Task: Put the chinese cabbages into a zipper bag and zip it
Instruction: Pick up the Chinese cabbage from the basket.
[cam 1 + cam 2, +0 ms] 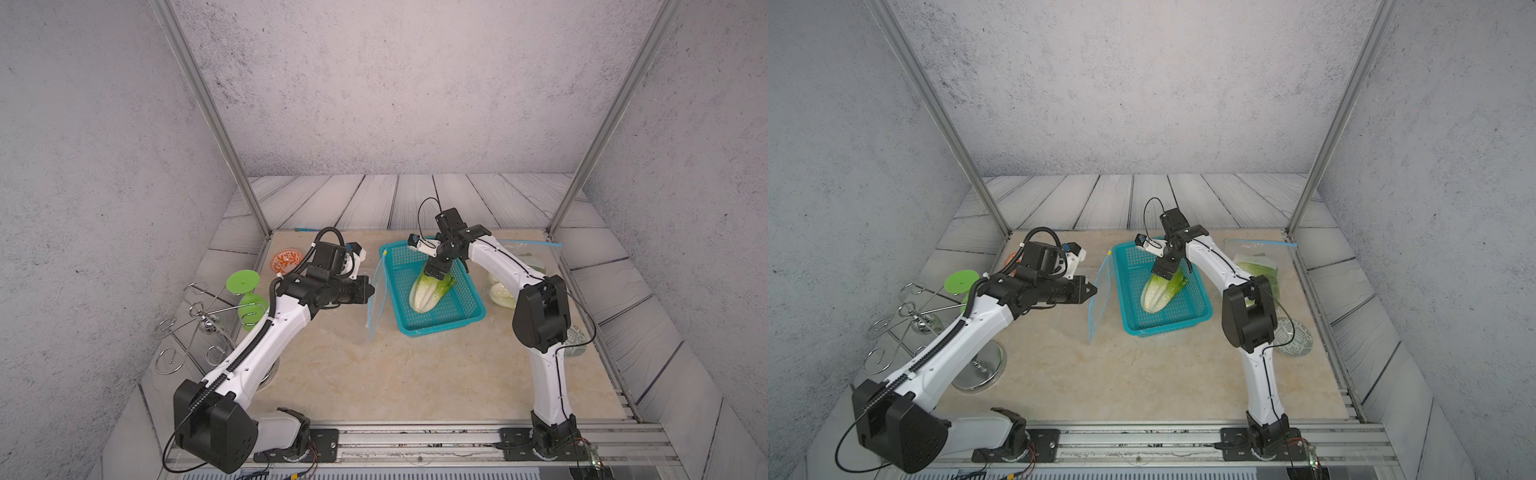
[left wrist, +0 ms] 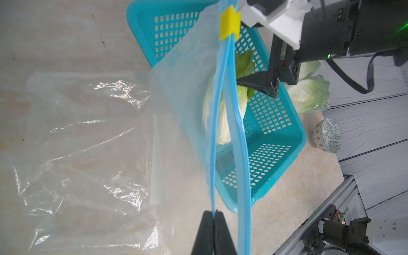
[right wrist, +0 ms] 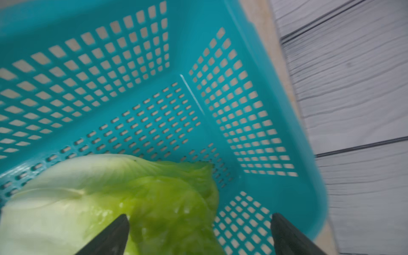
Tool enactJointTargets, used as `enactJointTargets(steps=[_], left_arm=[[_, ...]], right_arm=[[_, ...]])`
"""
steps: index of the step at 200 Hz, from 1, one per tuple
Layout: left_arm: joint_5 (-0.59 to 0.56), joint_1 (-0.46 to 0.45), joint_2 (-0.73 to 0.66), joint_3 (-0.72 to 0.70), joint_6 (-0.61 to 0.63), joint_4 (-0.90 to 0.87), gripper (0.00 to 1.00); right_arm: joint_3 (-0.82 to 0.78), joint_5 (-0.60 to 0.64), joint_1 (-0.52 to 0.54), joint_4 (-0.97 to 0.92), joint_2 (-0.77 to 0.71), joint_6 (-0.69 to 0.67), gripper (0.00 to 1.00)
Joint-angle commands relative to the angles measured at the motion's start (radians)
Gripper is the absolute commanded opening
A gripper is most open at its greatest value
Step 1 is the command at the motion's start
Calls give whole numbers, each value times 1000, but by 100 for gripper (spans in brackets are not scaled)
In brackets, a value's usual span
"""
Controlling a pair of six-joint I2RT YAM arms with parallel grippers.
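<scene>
One chinese cabbage [image 1: 428, 291] lies in a teal basket [image 1: 440, 328], its white base toward the front. My right gripper [image 3: 198, 216] hangs open over its green leafy end [image 3: 143, 198], one finger against the leaves and nothing pinched. Left of the basket, my left gripper [image 2: 213, 215] is shut on one blue zip lip of the zipper bag [image 2: 187, 88]. The bag's mouth stands slightly apart with the yellow slider [image 2: 229, 23] at its far end. Its clear body trails onto the table. More cabbages [image 2: 309, 95] lie right of the basket, partly hidden by my right arm.
A second clear bag with a blue zip strip [image 1: 1258, 243] lies at the back right over those cabbages. A patterned bowl [image 1: 1293, 336] sits by the right arm. A green goblet [image 1: 245, 286], a wire rack [image 1: 195, 320] and an orange dish [image 1: 286, 258] crowd the left edge.
</scene>
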Motion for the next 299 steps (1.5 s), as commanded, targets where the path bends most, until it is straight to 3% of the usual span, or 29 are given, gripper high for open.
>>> enactJointTargets(steps=[1,57,91,115,140,154,171,207,218,243,265,299], left_arm=[[7,5,-13,-4,-7,16,0],[-58,18,-43,48,21,-49,0],[-58,19,-49,59,27,-65,0],[-57,19,-55,56,28,-62,0],[-63,19,-61,51,34,-65,0],[-74,19,-67,51,33,-71,0],[-77,20,-71,51,33,-73,0],[-47,19,-67,47,26,-51,0],[-41,20,-63,46,24,-48,0],[-31,19,-54,46,26,-44,0],[-26,19,-48,55,26,-47,0],[-28,20,-46,52,32,-48,0]], right_arm=[[-46,-107,-14,-72,-3,115,98],[-252,-23,-36,-112,-114,501,85],[-370,61,-65,-123,-202,831,80],[-500,8,-83,-92,-284,1082,76],[-682,-149,-49,22,-414,1214,74],[-719,-188,0,16,-486,1175,78],[-693,-131,11,-85,-546,1059,86],[-647,240,21,-170,-592,643,95],[-621,296,24,-169,-579,536,96],[-628,217,40,-77,-574,256,100],[-633,116,40,-44,-553,90,99],[-559,-71,36,-154,-422,56,99]])
